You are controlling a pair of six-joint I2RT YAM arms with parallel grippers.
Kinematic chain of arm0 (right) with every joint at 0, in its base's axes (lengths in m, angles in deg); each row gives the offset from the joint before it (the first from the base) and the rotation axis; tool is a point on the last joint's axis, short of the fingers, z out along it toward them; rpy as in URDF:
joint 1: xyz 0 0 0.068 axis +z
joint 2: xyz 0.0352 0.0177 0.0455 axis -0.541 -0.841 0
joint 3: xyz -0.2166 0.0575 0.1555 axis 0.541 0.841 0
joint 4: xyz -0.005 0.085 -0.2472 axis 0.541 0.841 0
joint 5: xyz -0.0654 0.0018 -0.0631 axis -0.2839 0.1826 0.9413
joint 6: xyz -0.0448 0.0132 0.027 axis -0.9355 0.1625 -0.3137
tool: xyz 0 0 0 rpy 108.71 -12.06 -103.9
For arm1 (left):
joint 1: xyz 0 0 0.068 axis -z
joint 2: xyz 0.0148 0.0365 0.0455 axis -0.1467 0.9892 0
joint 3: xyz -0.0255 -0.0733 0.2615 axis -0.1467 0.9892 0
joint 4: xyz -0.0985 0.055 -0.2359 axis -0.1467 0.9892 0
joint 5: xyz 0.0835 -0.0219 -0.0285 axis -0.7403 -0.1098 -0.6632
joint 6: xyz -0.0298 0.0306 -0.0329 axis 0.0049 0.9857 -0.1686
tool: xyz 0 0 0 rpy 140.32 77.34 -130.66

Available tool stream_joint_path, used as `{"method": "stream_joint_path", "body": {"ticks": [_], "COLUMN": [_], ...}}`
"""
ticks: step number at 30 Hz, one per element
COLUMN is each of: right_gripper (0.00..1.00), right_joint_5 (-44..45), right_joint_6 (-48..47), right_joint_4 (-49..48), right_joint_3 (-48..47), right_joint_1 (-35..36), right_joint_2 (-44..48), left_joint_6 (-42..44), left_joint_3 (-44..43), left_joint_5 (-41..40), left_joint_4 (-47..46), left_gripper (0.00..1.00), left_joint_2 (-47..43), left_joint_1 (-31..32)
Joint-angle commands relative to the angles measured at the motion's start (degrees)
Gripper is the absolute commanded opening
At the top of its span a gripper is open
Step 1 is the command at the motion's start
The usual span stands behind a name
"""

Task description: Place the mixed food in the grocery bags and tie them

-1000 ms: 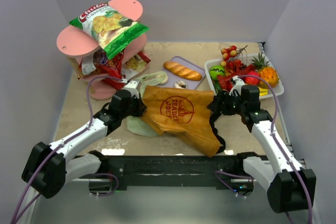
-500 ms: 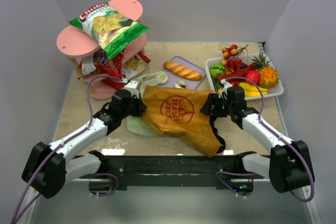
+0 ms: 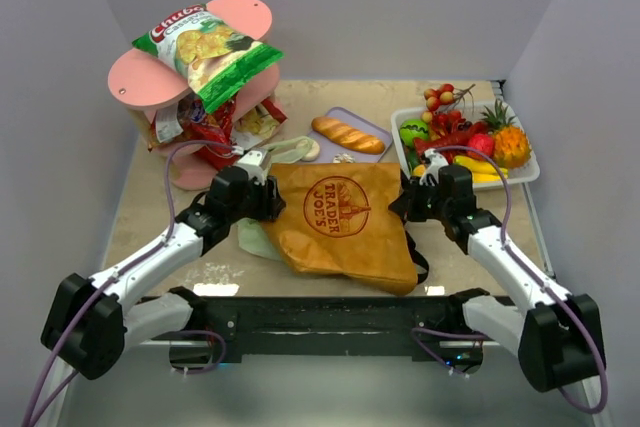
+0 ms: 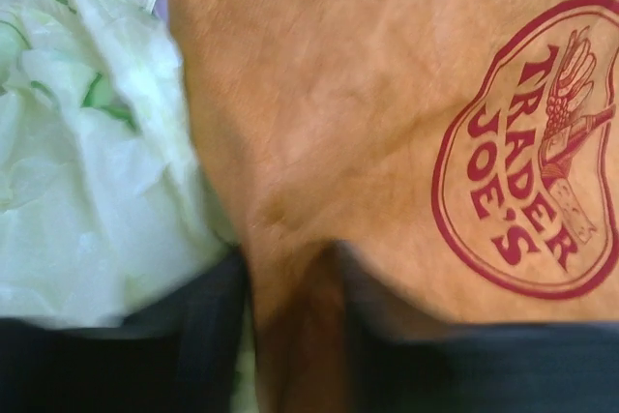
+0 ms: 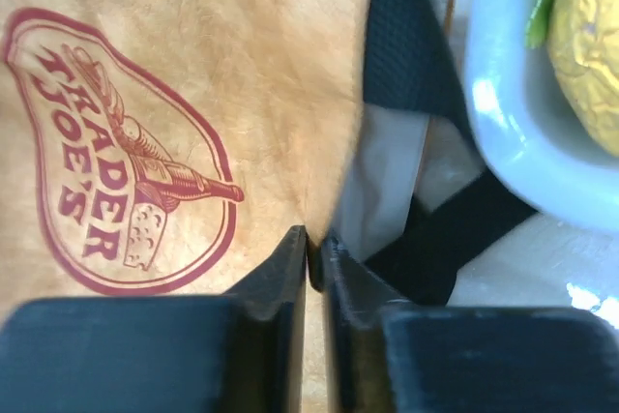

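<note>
The brown paper Trader Joe's bag (image 3: 345, 222) (image 4: 368, 142) (image 5: 193, 74) is mid-table, its sides raised at my grippers, partly over the pale-green plastic bag (image 3: 255, 239) (image 4: 87, 171). My left gripper (image 3: 268, 199) (image 4: 290, 268) sits at the brown bag's left edge, its jaws apart with a fold of the bag between them. At the right edge my right gripper (image 3: 405, 205) (image 5: 314, 239) is shut on the bag's rim. A green-and-white chips bag (image 3: 210, 52) rests on top of a pink stand (image 3: 150, 82), with red packets (image 3: 210, 129) below it. The bread loaf (image 3: 347, 134) and a small pale piece (image 3: 343, 158) lie behind the bag.
A white tray (image 3: 520, 179) (image 5: 503, 113) of toy fruit stands at the back right, close to my right gripper. The loaf lies on a purple board (image 3: 374, 127). The bag's black strap (image 5: 406, 45) trails off its right side. Grey walls enclose the table.
The brown bag, raised and draped before, is still raised but now spread smoother. My right gripper moved in and closed on its right edge. My left gripper's jaws have come apart.
</note>
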State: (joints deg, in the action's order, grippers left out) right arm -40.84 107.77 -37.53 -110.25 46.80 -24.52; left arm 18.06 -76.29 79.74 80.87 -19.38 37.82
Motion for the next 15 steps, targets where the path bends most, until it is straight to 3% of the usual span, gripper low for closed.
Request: {"method": "stream_joint_path", "body": {"ticks": [1,2,6,15], "right_gripper": [0.02,0.0,0.0,0.0], "right_joint_5": [-2.1,-2.5,-4.1,-2.1], "right_joint_6": [0.1,0.1,0.4,1.3], "right_joint_4": [6.5,7.3,11.4,16.7], "right_joint_3": [-6.3,-6.9,-10.9,-19.9], "right_joint_1": [0.5,0.6,0.7,1.1], "right_joint_2": [5.6,6.4,9.4,12.6], "left_joint_6": [3.5,4.3,7.6,8.8], "left_joint_3": [-5.5,-6.3,-13.4,-20.5], "left_joint_5": [-0.7,-4.7,-15.3,-30.4], "left_joint_4": [1.8,2.6,10.5,17.4], "left_gripper": [0.66,0.73,0.81,0.87], "left_joint_2": [-3.9,-4.2,-3.1,-1.8], "left_joint_1": [2.5,4.0,14.3,18.2]}}
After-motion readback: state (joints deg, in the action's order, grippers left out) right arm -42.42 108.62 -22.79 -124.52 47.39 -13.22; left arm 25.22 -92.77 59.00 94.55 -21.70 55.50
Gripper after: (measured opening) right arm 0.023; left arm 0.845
